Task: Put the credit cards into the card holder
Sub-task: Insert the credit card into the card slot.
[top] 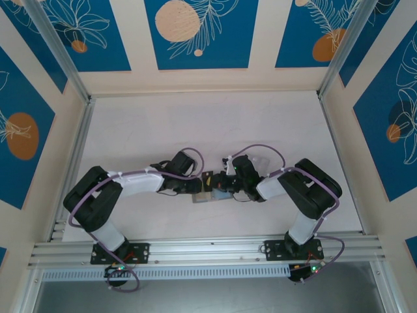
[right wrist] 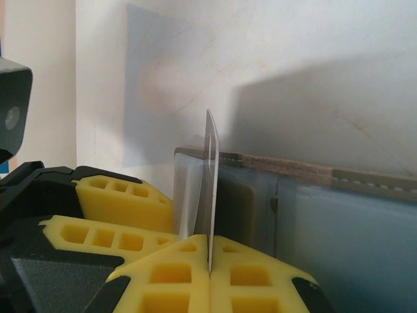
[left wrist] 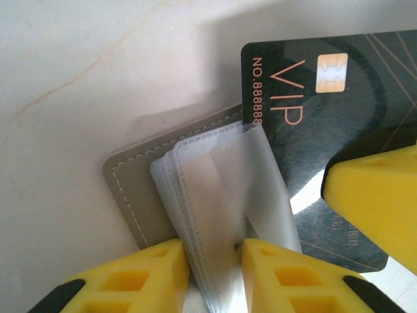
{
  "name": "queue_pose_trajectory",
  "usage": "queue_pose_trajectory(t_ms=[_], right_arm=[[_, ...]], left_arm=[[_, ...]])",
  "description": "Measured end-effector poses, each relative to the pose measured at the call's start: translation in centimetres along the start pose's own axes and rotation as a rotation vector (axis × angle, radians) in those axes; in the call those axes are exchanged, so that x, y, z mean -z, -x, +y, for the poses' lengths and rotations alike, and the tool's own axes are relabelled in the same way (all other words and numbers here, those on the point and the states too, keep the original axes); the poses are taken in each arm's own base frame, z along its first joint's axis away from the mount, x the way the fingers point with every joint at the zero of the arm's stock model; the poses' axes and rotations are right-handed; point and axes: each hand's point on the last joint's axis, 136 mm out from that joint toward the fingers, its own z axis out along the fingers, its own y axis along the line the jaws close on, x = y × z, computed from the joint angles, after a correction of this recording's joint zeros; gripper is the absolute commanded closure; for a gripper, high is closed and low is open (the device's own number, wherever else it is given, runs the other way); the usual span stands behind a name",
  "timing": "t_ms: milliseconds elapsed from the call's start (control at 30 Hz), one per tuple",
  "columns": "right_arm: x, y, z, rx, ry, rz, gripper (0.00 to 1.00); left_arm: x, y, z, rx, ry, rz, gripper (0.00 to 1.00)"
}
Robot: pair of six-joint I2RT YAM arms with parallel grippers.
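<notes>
The card holder (left wrist: 130,176) lies open on the white table, grey cover down, with its clear plastic sleeves (left wrist: 215,189) fanned upward. My left gripper (left wrist: 215,251) stands open, its yellow fingers either side of the loose sleeves. A dark credit card (left wrist: 326,111) marked VIP with a gold chip hangs over the holder's right part. My right gripper (right wrist: 210,244) is shut on that card (right wrist: 210,182), which shows edge-on and upright in front of the card holder (right wrist: 365,179). Seen from above, both grippers (top: 202,186) (top: 225,189) meet over the holder (top: 203,197).
A clear plastic object (top: 259,160) sits just behind the right wrist. Aluminium rails (top: 71,156) (top: 339,150) border the table on both sides, and a front rail (top: 208,248) carries the arm bases. The left gripper's fingers (right wrist: 117,195) crowd the right gripper's left side.
</notes>
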Motion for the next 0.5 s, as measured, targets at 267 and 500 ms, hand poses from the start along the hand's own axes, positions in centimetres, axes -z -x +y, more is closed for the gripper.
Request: queue_pose_trajectory(t_ms=[267, 500], right_arm=[[0.1, -0.5, -0.2, -0.009, -0.007, 0.022, 1.0], [0.2, -0.9, -0.2, -0.001, -0.01, 0.05, 1.0]], left_arm=[[0.9, -0.9, 0.7, 0.029, 0.003, 0.0, 0.62], [1.7, -1.5, 1.4, 0.069, -0.021, 0.007, 0.51]])
